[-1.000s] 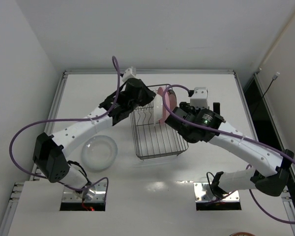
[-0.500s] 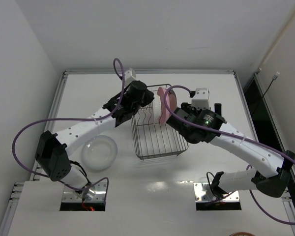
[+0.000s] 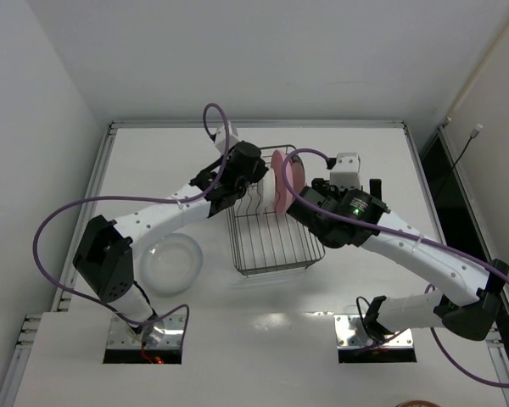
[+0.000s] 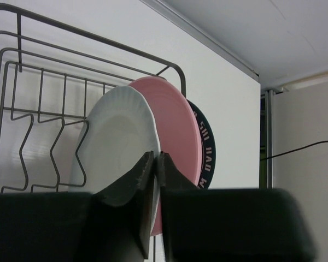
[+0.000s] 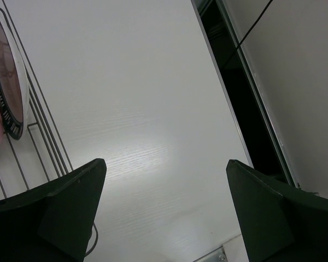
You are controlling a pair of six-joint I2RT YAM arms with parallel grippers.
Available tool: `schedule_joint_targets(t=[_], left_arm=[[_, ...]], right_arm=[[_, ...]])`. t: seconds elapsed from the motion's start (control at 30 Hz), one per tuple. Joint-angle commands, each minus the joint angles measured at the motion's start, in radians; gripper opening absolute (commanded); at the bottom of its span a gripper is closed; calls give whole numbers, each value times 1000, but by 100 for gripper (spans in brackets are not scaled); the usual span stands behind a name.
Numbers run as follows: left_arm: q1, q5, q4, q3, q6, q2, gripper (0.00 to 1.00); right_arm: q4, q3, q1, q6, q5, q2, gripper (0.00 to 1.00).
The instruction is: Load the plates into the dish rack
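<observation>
Bench (image 3: 348,153): plain white top with a metal rail round the edge, and glare patches on the near half. White walls on the left and far sides. On the right there is a dark gap beside the bench with a thin black cable (image 5: 251,27) running across it.

The dish rack (image 3: 276,250) sits mid-bench. Three plates stand on edge at its far end, packed close: the whitish plate (image 4: 117,142), the pink plate (image 4: 177,125) behind it, and the patterned plate (image 4: 205,147) last. The other whitish plate (image 3: 171,261) lies flat on the bench, left of the rack and apart from it.

Writing: white capitals on the patterned plate's dark rim read roughly "SHI HAD"; the rest is hidden.

Left gripper (image 4: 156,155): fingers almost together, pinching the rim of the upright whitish plate.
Right gripper (image 5: 165,162): fingers wide apart with nothing between them, just right of the rack over bare bench.
</observation>
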Motion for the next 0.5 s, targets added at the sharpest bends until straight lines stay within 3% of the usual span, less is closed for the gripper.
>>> schedule_joint_targets(t=[0.0, 0.1, 0.13, 0.2, 0.37, 0.47], left_arm=[[-12, -9, 45, 41, -21, 22, 9], [-12, 13, 21, 76, -12, 57, 25], [-12, 13, 7, 91, -3, 68, 42], [-12, 13, -5, 102, -3, 68, 56], [-21, 22, -15, 124, 27, 58, 68], [-21, 31, -25, 147, 36, 57, 69]], right_arm=[[-50, 0, -4, 0, 4, -12, 90], [-50, 0, -4, 0, -5, -12, 90], [-50, 0, -4, 0, -5, -3, 90], [-50, 0, -4, 0, -5, -3, 90], [-50, 0, -4, 0, -5, -3, 90], [-41, 0, -4, 0, -5, -3, 90]])
